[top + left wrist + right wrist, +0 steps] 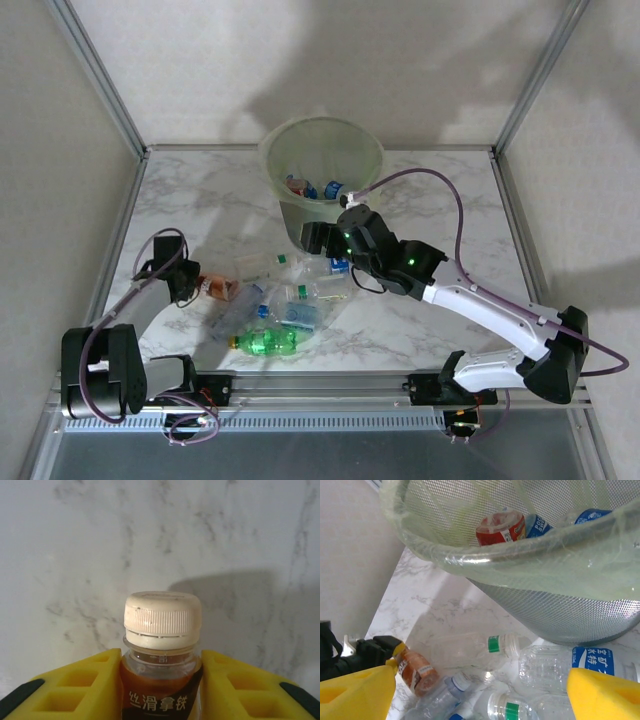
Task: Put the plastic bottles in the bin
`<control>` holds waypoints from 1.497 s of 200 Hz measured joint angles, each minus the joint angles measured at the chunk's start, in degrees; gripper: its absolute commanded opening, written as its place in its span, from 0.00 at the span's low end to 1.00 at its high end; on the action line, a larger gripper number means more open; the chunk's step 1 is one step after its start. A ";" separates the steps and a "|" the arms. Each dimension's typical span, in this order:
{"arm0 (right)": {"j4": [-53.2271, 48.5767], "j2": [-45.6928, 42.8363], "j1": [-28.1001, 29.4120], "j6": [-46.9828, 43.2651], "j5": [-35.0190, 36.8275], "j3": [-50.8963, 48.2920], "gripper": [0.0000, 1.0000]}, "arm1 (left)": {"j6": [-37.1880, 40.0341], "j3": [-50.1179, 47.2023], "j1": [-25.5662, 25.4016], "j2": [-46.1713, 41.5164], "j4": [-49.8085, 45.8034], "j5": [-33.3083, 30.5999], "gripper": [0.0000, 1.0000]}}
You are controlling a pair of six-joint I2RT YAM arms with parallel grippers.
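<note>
- Left wrist camera: my left claw (pixel 161 680) is clenched on the orange bottle (pixel 161 692). A yellow finger (pixel 85 690) presses on each side just below the cream cap (pixel 162 617). The cap points away from the claw, over bare marble worktop (pixel 75 555).
- The overhead camera adds what that close-up cannot. The bottle's labelled body sticks out on the left claw's right side, toward a heap of plastic bottles (pixel 295 295). A green bottle (pixel 268 343) lies on the side of the heap nearest the arm bases. Whether the gripped bottle rests on the worktop or hangs just clear of it, I cannot tell.
- Right wrist camera: my right claw (pixel 480 695) is released, its yellow fingers wide apart with nothing between them. Beneath it lie a clear bottle with a green band (pixel 480 647) and a clear bottle with a blue label (pixel 570 665).
- Ahead of and above the right claw stands the bin (pixel 470 560), with mesh wall and bag-covered rim. Over that rim I see a red-labelled bottle (pixel 500 527) and a blue-labelled bottle (pixel 592 516) already inside.
- From overhead, the right claw sits just before the bin's near wall, between bin and heap.
- The right wrist camera also catches the left claw's dark tip far to its left, gripping one end of the orange bottle.
</note>
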 measured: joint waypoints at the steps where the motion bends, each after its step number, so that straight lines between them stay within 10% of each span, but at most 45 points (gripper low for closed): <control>1: 0.00 0.00 0.00 0.02 0.02 -0.04 0.89 | 0.00 0.07 0.00 0.00 0.09 0.04 0.37; 152: 5.99 9.25 8.79 -5.66 -12.48 10.21 0.99 | 4.72 17.38 -4.46 -16.98 -2.23 17.86 0.38; 299: 22.14 6.40 -1.66 4.59 -38.58 8.98 0.99 | -11.52 12.07 -19.17 -20.00 49.16 31.61 0.29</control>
